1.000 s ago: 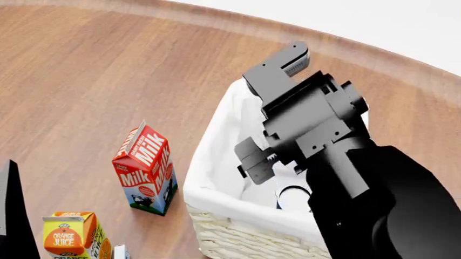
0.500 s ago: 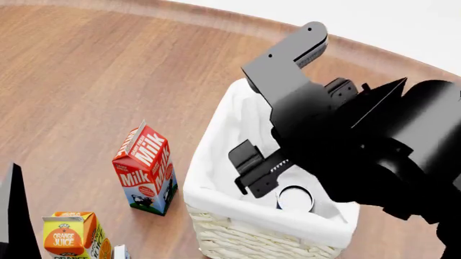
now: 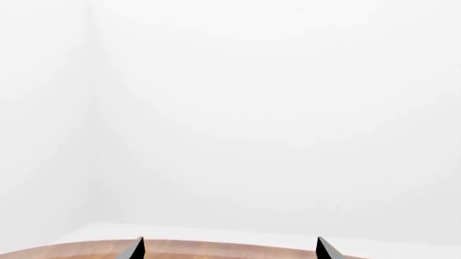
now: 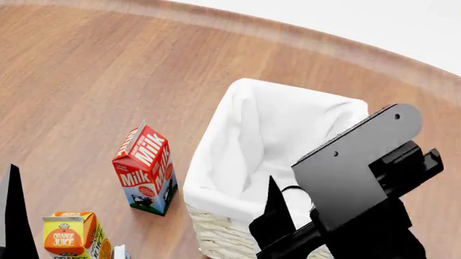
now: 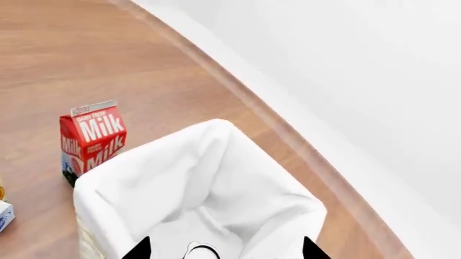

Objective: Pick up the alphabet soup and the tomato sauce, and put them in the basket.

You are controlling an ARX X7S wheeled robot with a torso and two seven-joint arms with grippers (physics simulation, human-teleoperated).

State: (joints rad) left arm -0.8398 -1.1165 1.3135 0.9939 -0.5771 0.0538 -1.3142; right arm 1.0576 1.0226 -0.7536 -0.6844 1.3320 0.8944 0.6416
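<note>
Now a can's silvery top (image 5: 202,251) lies down inside the basket (image 4: 238,140); which can, you cannot tell. Your right tool (image 5: 224,253) hangs above the basket, tips apart, empty. Your left tool (image 3: 229,252) also spread, empty. Milk carton (image 4: 146,168) stands beside the basket on the worktop (image 4: 86,81).

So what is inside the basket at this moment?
The basket holds one can: only its silvery top shows in the right wrist view, low on the liner. Its label is hidden, so which can it is stays unclear. The right arm covers the near inside.
</note>
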